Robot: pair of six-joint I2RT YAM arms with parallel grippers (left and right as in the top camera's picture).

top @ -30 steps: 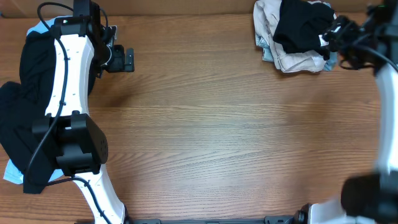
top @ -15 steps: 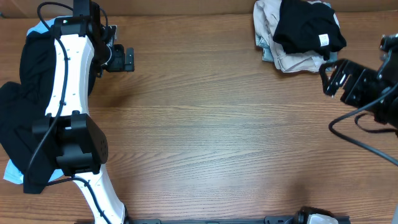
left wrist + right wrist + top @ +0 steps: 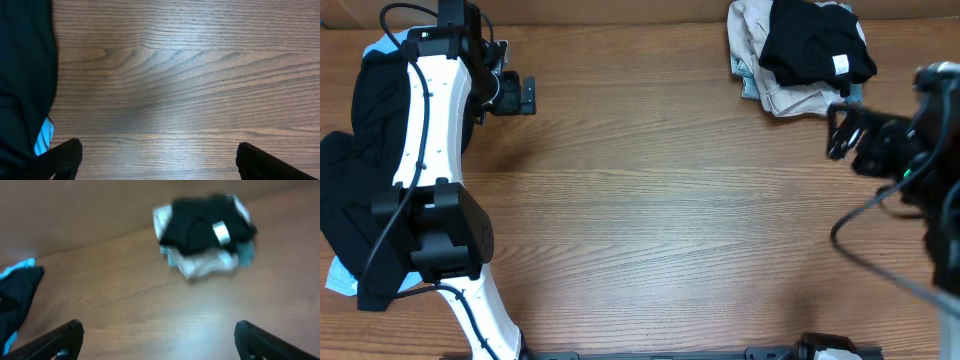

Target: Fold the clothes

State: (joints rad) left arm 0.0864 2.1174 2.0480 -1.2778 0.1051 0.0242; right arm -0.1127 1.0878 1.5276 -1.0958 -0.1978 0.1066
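A folded stack (image 3: 788, 98) of clothes, a black shirt (image 3: 812, 45) topping it, is lying far right on the surface (image 3: 660, 220); a dark pile (image 3: 348, 200) is sitting far left. The left gripper (image 3: 527, 96) and right gripper (image 3: 835, 133) are hovering with jaws spread, gripping nothing.

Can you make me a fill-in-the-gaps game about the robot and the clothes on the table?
The folded black shirt on top of the pile at the table's far right corner carries a small ____ label. The crumpled heap of black clothes lies by the robot's ____ arm. The left gripper and the right gripper are both ____ and hold nothing.
Missing words: white; left; open.
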